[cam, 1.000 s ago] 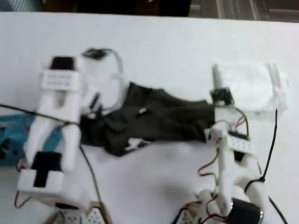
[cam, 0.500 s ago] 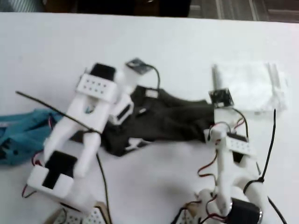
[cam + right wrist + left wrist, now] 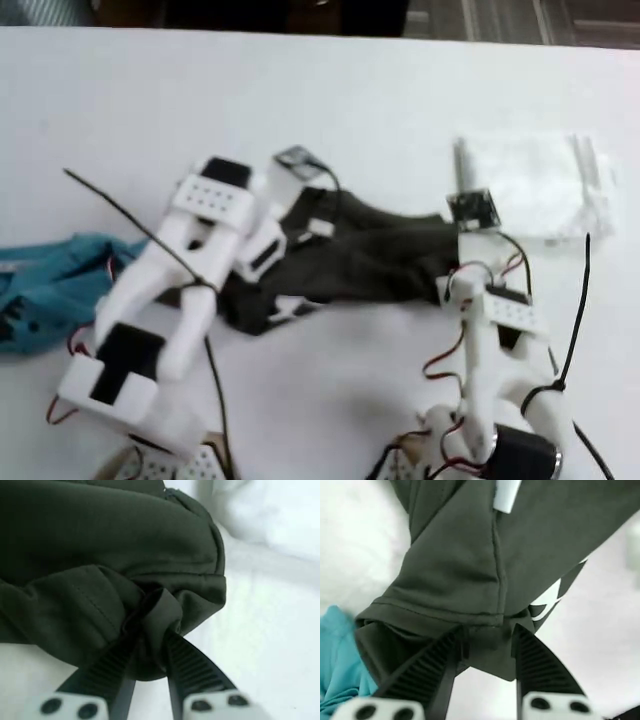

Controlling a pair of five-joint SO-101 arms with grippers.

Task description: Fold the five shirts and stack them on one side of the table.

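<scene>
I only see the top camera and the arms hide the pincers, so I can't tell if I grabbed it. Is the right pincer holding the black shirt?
Observer: Yes. The right pincer is shut on a bunched fold of the dark shirt.
Operator: And the left one?
Observer: The left pincer is open, with the shirt's hem lying between its fingers.
Operator: Is the blue shirt in the way?
Observer: No. The teal shirt lies off to one side of that pincer, outside its fingers.
</scene>
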